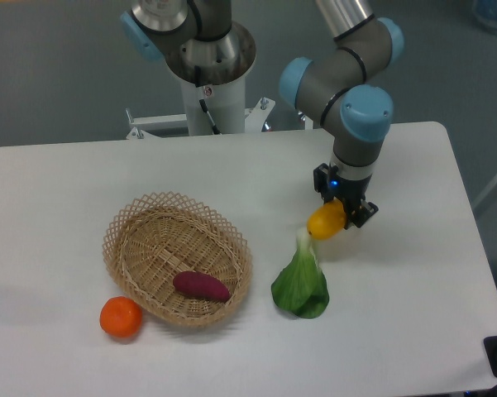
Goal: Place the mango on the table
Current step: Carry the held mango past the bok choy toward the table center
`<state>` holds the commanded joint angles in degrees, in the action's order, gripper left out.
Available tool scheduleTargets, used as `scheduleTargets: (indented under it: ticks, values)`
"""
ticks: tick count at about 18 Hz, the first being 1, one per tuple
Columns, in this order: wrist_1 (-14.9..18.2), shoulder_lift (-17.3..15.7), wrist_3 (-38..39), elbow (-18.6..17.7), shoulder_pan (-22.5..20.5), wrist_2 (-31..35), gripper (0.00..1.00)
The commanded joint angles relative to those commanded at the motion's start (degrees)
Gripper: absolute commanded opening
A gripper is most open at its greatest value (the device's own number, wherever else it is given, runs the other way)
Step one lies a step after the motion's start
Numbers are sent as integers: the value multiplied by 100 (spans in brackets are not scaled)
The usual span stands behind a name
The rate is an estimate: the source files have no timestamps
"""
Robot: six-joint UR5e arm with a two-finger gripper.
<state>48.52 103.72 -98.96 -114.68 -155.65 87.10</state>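
Note:
The mango (326, 221) is a smooth yellow-orange fruit held in my gripper (341, 208), which is shut on its right end. It hangs above the white table (413, 281), just over the pale stem tip of the green bok choy (301, 281). Whether the mango touches the stem I cannot tell. The gripper points straight down from the grey-and-blue arm.
A woven wicker basket (140, 225) stands at the left of the middle with a purple sweet potato (201, 286) inside. A round orange fruit (121, 318) lies on the table by the basket's front left rim. The arm's base column (207, 74) stands behind the table's back edge.

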Motion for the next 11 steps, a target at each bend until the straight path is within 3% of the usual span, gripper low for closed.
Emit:
scheduleTargets:
  ticks: [11]
  values:
    - [0,-880,-799,-1231,105,0,45]
